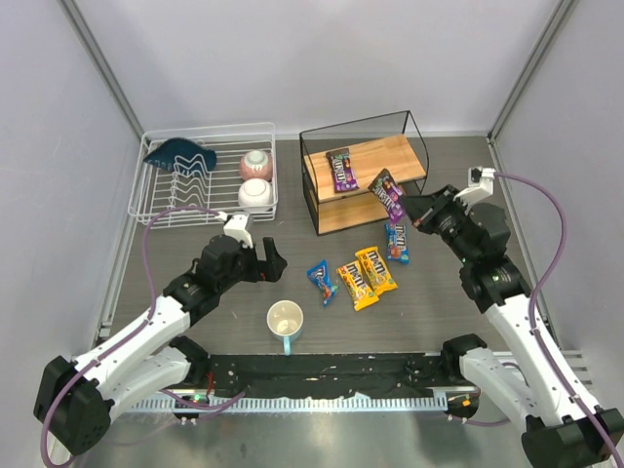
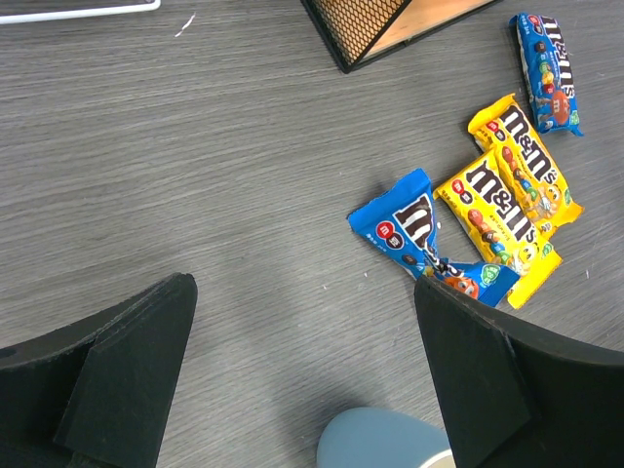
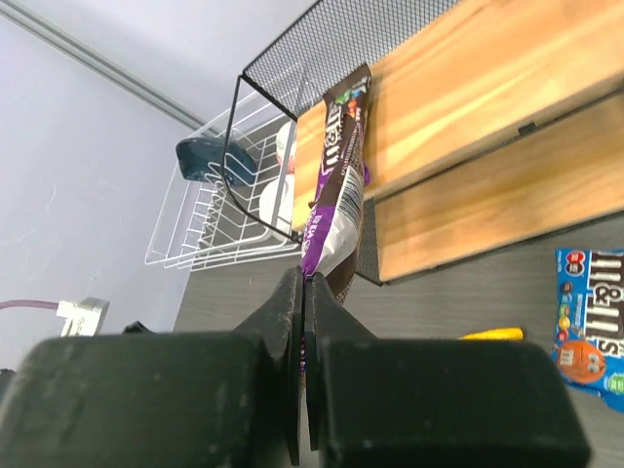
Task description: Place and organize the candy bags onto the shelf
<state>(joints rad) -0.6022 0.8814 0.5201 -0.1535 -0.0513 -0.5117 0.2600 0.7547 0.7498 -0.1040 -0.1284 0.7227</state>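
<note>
The shelf (image 1: 414,171) stands at the back centre-right, with one purple candy bag (image 1: 341,168) lying on its top board. My right gripper (image 1: 409,212) is shut on the second purple bag (image 1: 388,193), holding it at the shelf's front right; it also shows in the right wrist view (image 3: 336,185). On the table lie a blue bag (image 1: 322,281), two yellow bags (image 1: 355,286) (image 1: 375,268) and another blue bag (image 1: 397,241). My left gripper (image 1: 276,263) is open and empty, left of the blue bag (image 2: 414,229).
A white wire dish rack (image 1: 203,175) with a dark blue item and two bowls stands at the back left. A light blue mug (image 1: 285,320) stands near the front centre, just below my left gripper. Walls enclose the table.
</note>
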